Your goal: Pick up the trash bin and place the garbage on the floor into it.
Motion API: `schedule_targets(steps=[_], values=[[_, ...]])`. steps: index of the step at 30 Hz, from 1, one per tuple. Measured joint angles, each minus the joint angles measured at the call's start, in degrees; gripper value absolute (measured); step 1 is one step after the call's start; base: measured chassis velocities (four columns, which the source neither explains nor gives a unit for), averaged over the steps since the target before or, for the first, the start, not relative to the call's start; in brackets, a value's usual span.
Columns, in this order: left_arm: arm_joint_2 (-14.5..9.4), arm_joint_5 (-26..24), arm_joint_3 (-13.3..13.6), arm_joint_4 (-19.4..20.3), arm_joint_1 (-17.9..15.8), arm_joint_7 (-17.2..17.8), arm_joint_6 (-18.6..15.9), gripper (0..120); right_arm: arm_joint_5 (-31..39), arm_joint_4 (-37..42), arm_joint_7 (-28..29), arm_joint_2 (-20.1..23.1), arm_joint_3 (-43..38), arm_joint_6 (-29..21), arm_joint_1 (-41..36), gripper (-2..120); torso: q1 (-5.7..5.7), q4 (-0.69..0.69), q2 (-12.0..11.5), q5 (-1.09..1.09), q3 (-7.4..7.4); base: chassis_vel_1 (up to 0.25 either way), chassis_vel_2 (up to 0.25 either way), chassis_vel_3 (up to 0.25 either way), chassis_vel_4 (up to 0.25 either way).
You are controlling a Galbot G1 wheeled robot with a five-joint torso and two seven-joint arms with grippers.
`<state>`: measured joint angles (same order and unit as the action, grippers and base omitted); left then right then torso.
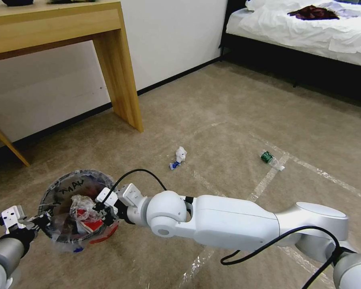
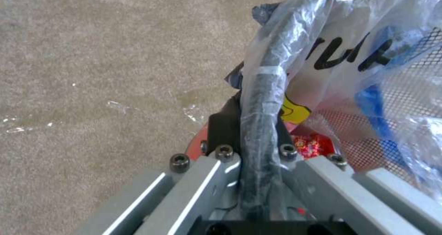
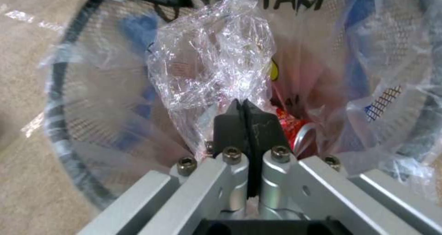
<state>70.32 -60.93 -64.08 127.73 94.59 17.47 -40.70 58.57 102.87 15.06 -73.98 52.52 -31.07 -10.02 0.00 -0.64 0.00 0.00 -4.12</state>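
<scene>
Now we see the floor, then the trash bin held at its rim by our clamped left gripper; over it, our right gripper pinches crinkled clear plastic tightly.

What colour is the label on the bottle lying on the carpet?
Green. The bottle is clear with a green label, best seen in the head view, lying on the floor by a tape line.

Trash bin base: hidden under bagged litter.
Left gripper fingertips: masked by bin rim and liner.
Bottle label: too small to read.
Liner writing: cut off at picture edge.
Clear plastic lower end: buried behind black pads.
</scene>
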Motion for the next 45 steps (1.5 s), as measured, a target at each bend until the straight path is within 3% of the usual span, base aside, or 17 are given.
schedule_targets(steps=[14,16,21,28,32,36,40,45], values=[[0.3,0.4,0.3,-0.4,-0.1,-0.1,0.0,1,-1.0,-1.1,0.8,-0.1,0.4,0.6,-0.1,3,0.00,0.00,0.0,0.00,0.00,0.000,0.000,0.000,0.000],[0.3,0.5,0.3,-0.5,-0.1,-0.1,0.0,1,-1.0,-0.9,1.5,-0.1,0.4,0.5,-0.1,16,0.00,0.00,0.0,0.00,0.00,0.000,0.000,0.000,0.000],[0.3,0.5,0.3,-0.6,-0.1,-0.1,0.1,1,-1.1,-0.9,1.7,0.0,0.4,0.4,-0.1,29,0.00,0.00,0.0,0.00,0.00,0.000,0.000,0.000,0.000],[0.3,0.6,0.2,-0.6,0.0,-0.2,0.1,1,-1.1,-0.6,1.8,0.1,0.3,0.2,-0.1,60,0.00,0.00,0.0,0.00,0.00,0.000,0.000,0.000,0.000],[0.3,0.6,0.2,-0.6,0.0,-0.2,0.1,1,-1.1,-0.5,1.8,0.1,0.3,0.2,-0.1,69,0.00,0.00,0.0,0.00,0.00,0.000,0.000,0.000,0.000],[0.4,0.8,0.2,-0.8,0.0,-0.2,0.1,1,-1.1,-0.7,1.8,0.0,0.0,0.2,-0.2,88,0.00,0.00,0.0,0.00,0.00,0.000,0.000,0.000,0.000],[0.7,1.1,0.2,-1.2,0.0,-0.3,0.2,1,-1.1,-0.8,1.8,-0.2,-0.6,0.5,-0.3,99,0.00,0.00,0.0,0.00,0.00,0.000,0.000,0.000,0.000],[0.9,1.5,0.2,-1.6,0.0,-0.6,0.3,1,-1.2,-0.7,1.8,-0.2,-2.2,1.2,-0.4,100,0.00,0.00,0.0,0.00,0.00,0.000,0.000,0.000,0.000]])
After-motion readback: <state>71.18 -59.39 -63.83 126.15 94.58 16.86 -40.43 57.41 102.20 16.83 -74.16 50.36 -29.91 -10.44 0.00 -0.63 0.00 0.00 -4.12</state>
